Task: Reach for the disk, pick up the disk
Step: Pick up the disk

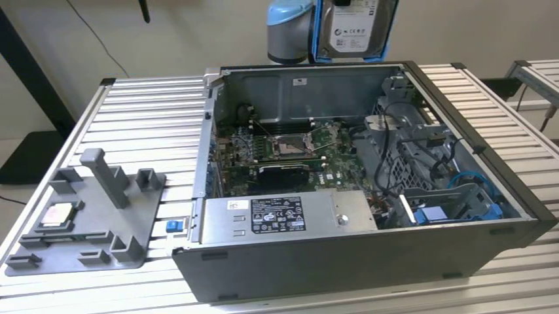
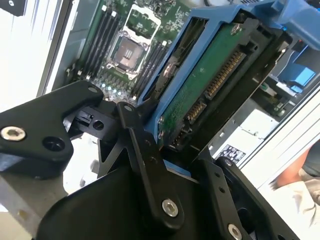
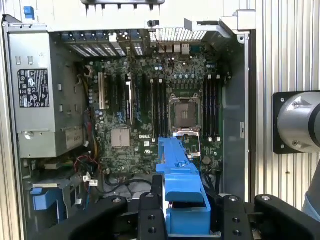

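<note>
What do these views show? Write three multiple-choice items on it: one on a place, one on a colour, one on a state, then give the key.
1. Where is the disk?
A. lying on the grey fixture
B. raised above the open computer case
C. seated in the case's drive bay

2. What colour are the disk's rails?
A. blue
B. red
C. yellow

3. What is the gripper doing?
A. hanging open
B. shut on the disk
C. shut on a cable

Key: 1 B, the exterior view has it up over the case; 2 A, blue plastic frames it in both wrist views; 3 B, the black fingers clamp it.
</note>
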`<state>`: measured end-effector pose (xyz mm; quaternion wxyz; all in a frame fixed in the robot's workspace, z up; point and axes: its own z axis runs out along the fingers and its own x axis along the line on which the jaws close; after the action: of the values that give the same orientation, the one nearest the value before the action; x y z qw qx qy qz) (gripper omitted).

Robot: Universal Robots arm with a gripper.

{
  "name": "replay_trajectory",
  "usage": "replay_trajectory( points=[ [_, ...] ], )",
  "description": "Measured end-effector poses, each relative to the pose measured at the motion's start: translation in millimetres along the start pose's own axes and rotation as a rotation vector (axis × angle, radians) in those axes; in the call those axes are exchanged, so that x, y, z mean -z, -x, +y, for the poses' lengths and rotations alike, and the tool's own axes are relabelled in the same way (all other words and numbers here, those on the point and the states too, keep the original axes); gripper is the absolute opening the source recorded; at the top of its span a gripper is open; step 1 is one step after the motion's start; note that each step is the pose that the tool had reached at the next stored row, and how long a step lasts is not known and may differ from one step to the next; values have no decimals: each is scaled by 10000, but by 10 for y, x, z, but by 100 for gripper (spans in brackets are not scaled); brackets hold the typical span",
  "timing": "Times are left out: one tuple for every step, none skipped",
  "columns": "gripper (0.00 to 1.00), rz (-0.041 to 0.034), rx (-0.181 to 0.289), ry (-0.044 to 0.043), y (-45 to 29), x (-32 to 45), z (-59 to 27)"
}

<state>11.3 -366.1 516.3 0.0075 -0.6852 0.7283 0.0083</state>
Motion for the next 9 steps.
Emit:
replay_trajectory(
  points=[
    [0, 0, 0, 0, 1, 0, -26],
    [0, 0, -1, 0, 3, 0, -54],
    [0, -1, 0, 0, 4, 0, -81],
    [0, 0, 0, 0, 6, 0, -107],
    [0, 0, 0, 0, 8, 0, -136],
    [0, 0, -1, 0, 9, 0, -163],
    [0, 0, 0, 0, 11, 0, -189],
    [0, -1, 1, 0, 12, 0, -216],
    [0, 0, 0, 0, 14, 0, -242]
  ],
)
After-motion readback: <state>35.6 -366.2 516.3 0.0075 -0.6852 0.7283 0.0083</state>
